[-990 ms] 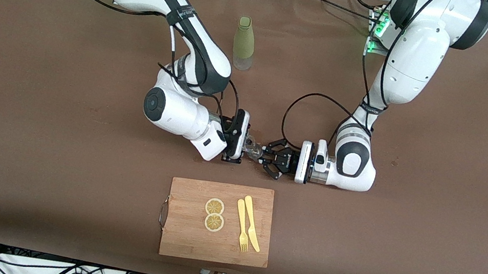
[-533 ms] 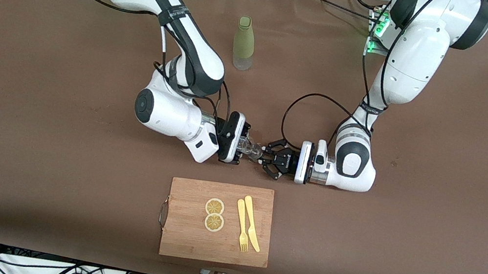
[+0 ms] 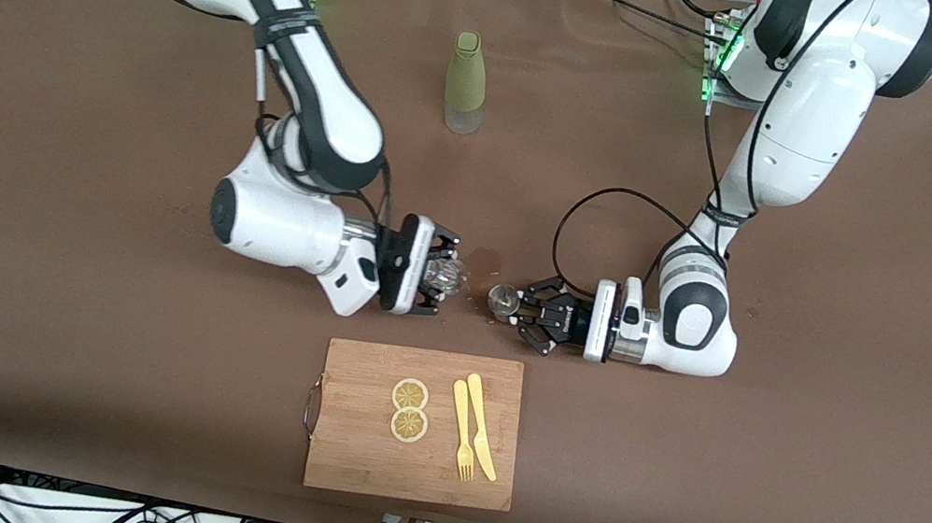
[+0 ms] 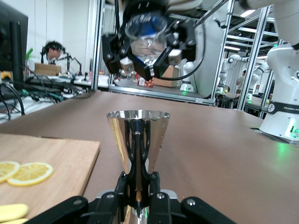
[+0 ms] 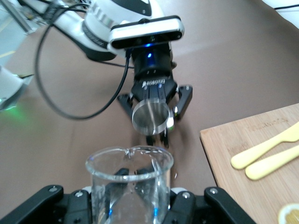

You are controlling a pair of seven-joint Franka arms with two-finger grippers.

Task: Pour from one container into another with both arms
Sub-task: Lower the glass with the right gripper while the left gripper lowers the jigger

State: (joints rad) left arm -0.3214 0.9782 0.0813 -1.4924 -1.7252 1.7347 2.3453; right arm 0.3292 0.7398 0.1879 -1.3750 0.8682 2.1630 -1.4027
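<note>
A glass [image 3: 447, 274] is held clamped in the right gripper [image 3: 430, 274], a steel jigger [image 3: 503, 299] in the left gripper [image 3: 521, 309] (both over the table, just apart, farther from the camera than the board [image 3: 409, 470]). Rims should be aligned before any tilt.

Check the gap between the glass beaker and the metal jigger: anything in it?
Only small drops on the brown table between glass beaker and metal jigger, seen in the front view.
</note>
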